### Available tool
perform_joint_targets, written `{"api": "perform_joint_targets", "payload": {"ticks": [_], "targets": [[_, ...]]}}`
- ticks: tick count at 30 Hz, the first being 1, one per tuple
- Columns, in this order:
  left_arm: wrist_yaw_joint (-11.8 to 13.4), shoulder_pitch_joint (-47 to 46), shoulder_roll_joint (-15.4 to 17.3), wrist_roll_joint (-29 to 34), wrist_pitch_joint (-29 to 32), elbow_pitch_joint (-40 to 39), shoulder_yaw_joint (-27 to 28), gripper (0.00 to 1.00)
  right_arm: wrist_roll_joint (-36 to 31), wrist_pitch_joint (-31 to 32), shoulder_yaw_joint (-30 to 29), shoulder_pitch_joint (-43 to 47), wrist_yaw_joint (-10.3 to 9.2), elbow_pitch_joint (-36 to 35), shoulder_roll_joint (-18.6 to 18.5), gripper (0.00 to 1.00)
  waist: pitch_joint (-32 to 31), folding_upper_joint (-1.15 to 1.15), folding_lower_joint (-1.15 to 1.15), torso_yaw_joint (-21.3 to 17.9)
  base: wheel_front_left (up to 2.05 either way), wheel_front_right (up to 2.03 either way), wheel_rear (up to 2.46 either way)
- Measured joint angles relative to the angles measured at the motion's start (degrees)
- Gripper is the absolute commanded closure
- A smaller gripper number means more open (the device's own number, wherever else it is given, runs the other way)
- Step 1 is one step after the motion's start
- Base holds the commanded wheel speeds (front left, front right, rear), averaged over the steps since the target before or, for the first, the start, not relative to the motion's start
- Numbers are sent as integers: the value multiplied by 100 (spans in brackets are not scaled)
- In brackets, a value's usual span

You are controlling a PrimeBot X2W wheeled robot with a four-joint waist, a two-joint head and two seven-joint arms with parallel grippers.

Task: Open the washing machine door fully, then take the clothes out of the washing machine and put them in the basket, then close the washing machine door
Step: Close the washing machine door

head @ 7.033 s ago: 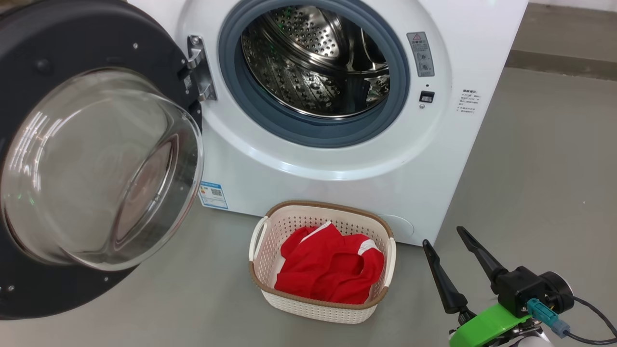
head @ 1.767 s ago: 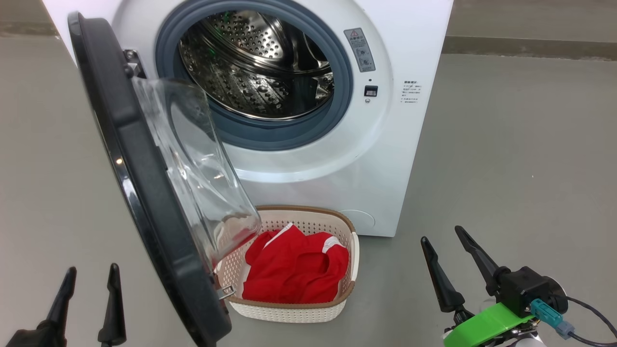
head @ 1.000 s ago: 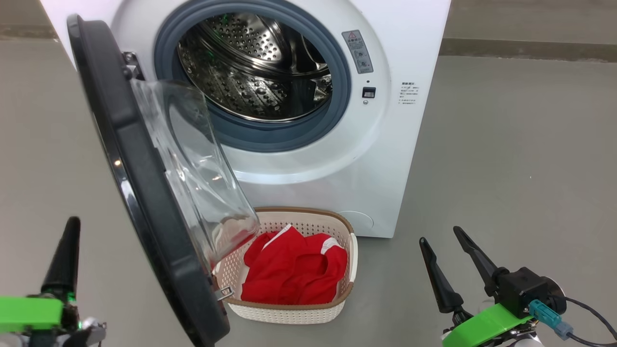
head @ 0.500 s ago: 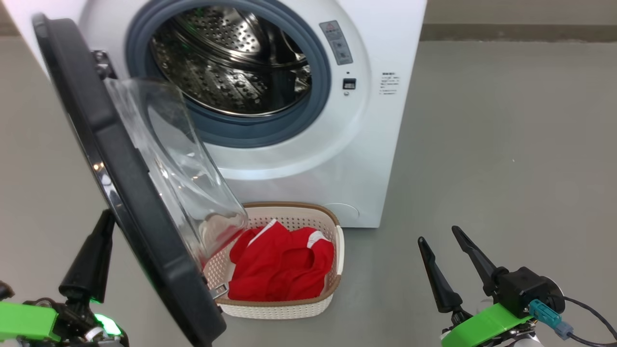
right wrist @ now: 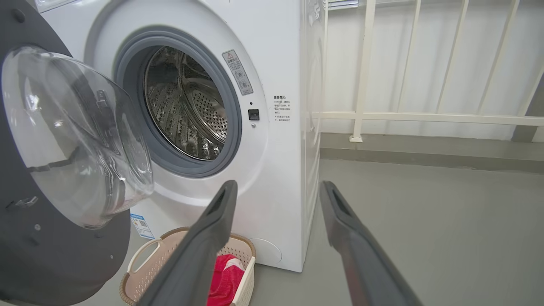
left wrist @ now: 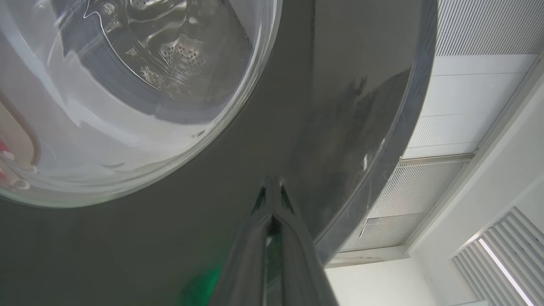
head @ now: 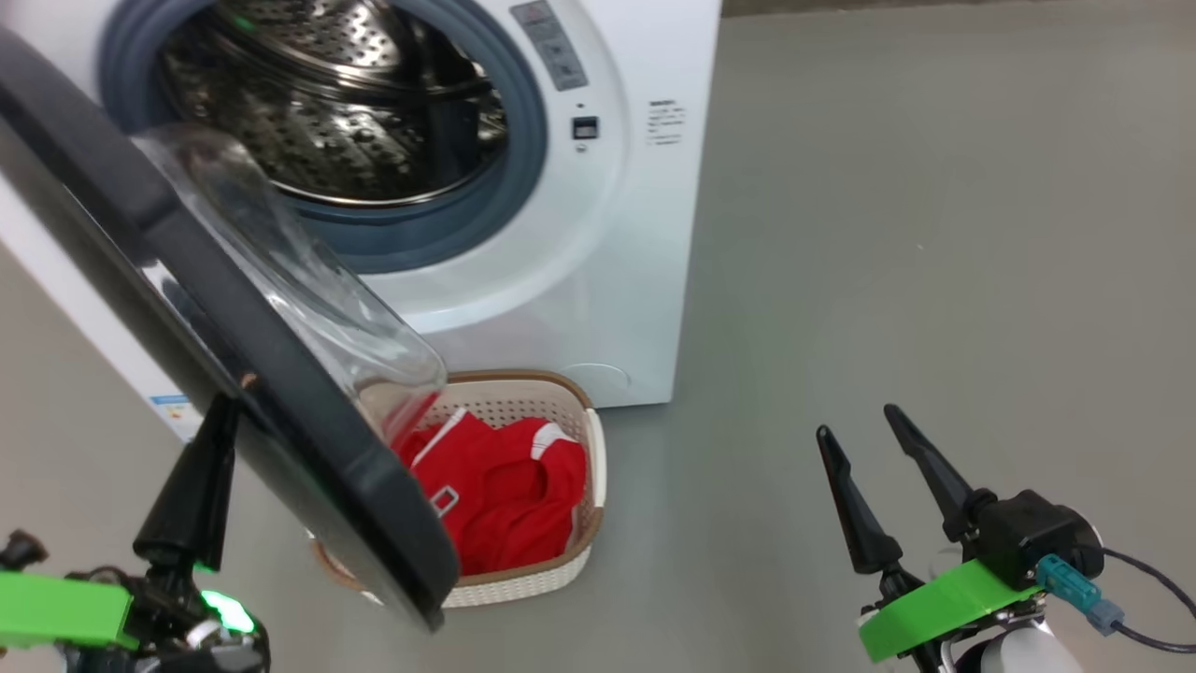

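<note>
Black left fingers point(head: 196, 486) are pressed together, tips apparently touching the glossy outer face of the washing machine door point(head: 234, 355), which stands partly open (its glass bowl overhangs the basket point(head: 523, 581)). A blue label point(right wrist: 141, 225) and a grey warning sticker point(right wrist: 238, 72) with a red triangle on the washing machine point(head: 607, 280) carry print too small to read. Red clothes point(head: 495, 505) lie in the basket on the floor. Right fingers point(head: 858, 519) are spread wide, holding nothing.

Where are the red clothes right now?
In the head view, left of centre, the clothes lie in the basket on the floor before the washing machine, beside its door.
</note>
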Motion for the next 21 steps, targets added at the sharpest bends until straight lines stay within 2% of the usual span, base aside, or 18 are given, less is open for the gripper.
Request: {"api": "perform_joint_targets", "payload": {"ticks": [16, 21], "targets": [[-448, -1100, 1, 191, -566, 1026, -324, 100, 5, 0, -14, -199, 0, -70, -1, 0, 399, 0, 0, -678, 0, 0, 0], [-703, -1624, 0, 191, -604, 1451, -350, 100, 55, 0, 5, -283, 0, -140, -1, 0, 590, 0, 0, -797, 0, 0, 0]]}}
